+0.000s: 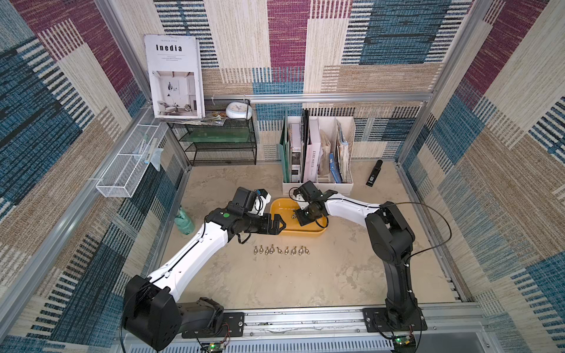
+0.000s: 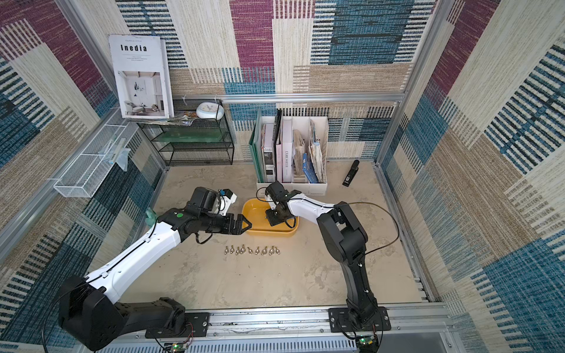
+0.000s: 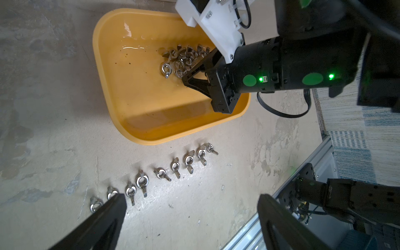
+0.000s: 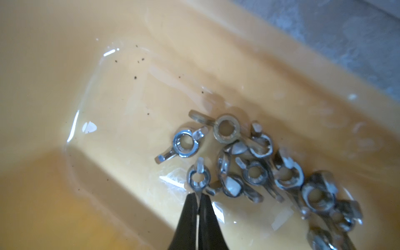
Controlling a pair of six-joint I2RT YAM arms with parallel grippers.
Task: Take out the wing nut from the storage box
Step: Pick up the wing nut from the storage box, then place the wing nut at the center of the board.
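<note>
The yellow-orange storage box (image 1: 305, 233) (image 2: 275, 233) (image 3: 151, 141) sits mid-table and holds a pile of silver wing nuts (image 3: 184, 58) (image 4: 270, 173). My right gripper (image 4: 198, 195) (image 1: 295, 215) (image 3: 184, 79) reaches down into the box. It is shut on one wing of a wing nut (image 4: 198, 178) at the near edge of the pile, and the nut is low over the box floor. My left gripper (image 1: 279, 226) (image 2: 246, 224) (image 3: 191, 198) hangs open and empty by the box's left end.
A row of several wing nuts (image 1: 279, 250) (image 3: 162, 173) lies on the table in front of the box. A white file holder (image 1: 318, 183) stands just behind it. A black wire shelf (image 1: 220, 143), a stapler (image 1: 373, 173) and a green bottle (image 1: 184, 221) lie further off.
</note>
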